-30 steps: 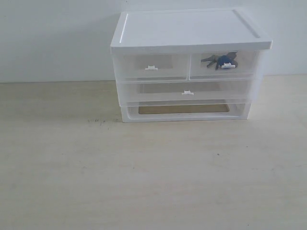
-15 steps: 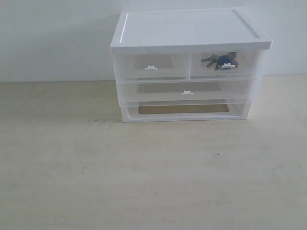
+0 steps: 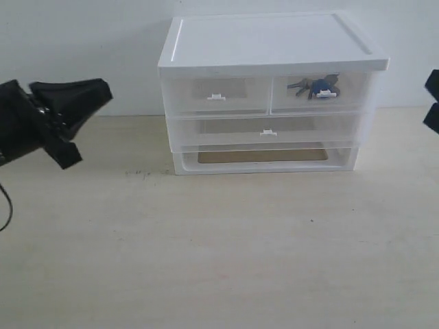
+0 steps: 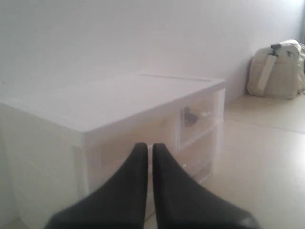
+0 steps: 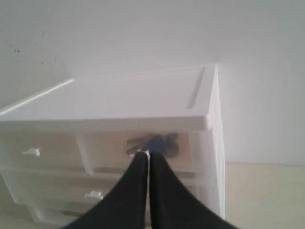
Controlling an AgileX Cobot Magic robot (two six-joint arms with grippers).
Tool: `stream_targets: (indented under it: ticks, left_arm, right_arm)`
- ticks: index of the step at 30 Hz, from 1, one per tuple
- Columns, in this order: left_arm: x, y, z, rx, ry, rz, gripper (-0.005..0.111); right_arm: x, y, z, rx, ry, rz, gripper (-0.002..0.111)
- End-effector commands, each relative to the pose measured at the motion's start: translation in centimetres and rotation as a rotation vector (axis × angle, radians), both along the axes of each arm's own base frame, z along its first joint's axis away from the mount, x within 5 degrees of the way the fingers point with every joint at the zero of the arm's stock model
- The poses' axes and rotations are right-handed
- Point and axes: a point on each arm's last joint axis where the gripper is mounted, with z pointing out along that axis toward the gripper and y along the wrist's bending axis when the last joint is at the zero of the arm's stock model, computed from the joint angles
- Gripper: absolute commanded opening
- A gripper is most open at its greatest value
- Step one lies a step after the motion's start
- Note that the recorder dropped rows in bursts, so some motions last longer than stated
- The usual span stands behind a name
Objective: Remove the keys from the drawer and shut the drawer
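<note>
The white cabinet stands at the back of the table. Its right-hand small drawer sits flush with its left twin. Through its clear front I see the keys with the blue fob, lying just behind the white tab handle. My left gripper hangs shut at the left, well apart from the cabinet. Only a black edge of my right gripper shows at the right border. In the right wrist view the shut right gripper points at the keys. In the left wrist view the shut left gripper faces the cabinet's corner.
A wider drawer with its own tab lies below the small pair, and an open bottom slot lies under that. A white wall stands behind. A pale bag sits far off in the left wrist view.
Both arms have come into the exterior view, the left one from the left edge and the right one at the right border. The cabinet and keys have not moved.
</note>
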Motion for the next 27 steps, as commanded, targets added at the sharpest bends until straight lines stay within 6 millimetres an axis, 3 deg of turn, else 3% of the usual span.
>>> stream_targets:
  ticks: [1,9,13,18,20,21,23,27]
  left_arm:
    - [2.8,-2.7,-2.7,0.098,-0.064,-0.103,0.004]
    - [7.0,-6.3,-4.4,0.175,-0.243,-0.115,0.004]
    - [9.2,-7.4,-4.8,0.273,-0.243,-0.093,0.004]
    - [10.4,-7.6,-4.9,0.299,-0.261,-0.083,0.004]
    - [10.4,-7.6,-4.9,0.309,-0.278,-0.083,0.004]
    - [10.4,-7.6,-4.9,0.311,-0.280,-0.083,0.004]
    - [10.4,-7.6,-4.9,0.311,-0.280,-0.083,0.004]
    - [10.4,-7.6,-4.9,0.311,-0.280,-0.083,0.004]
  right_arm:
    - [2.6,0.2,-1.4,-0.028,0.059,0.073,0.000]
    - [5.8,0.2,-3.7,-0.044,0.149,0.123,0.000]
    - [7.6,0.1,-4.3,-0.038,0.172,0.145,0.000]
    - [9.2,0.4,-4.1,0.033,0.215,0.202,0.002]
    - [9.8,0.4,-4.0,0.066,0.231,0.198,0.019]
    - [10.2,0.4,-4.2,0.109,0.251,0.195,0.037]
    - [11.1,0.3,-4.5,0.197,0.298,0.189,0.056]
    - [13.5,0.6,-4.9,0.334,0.391,0.261,0.055]
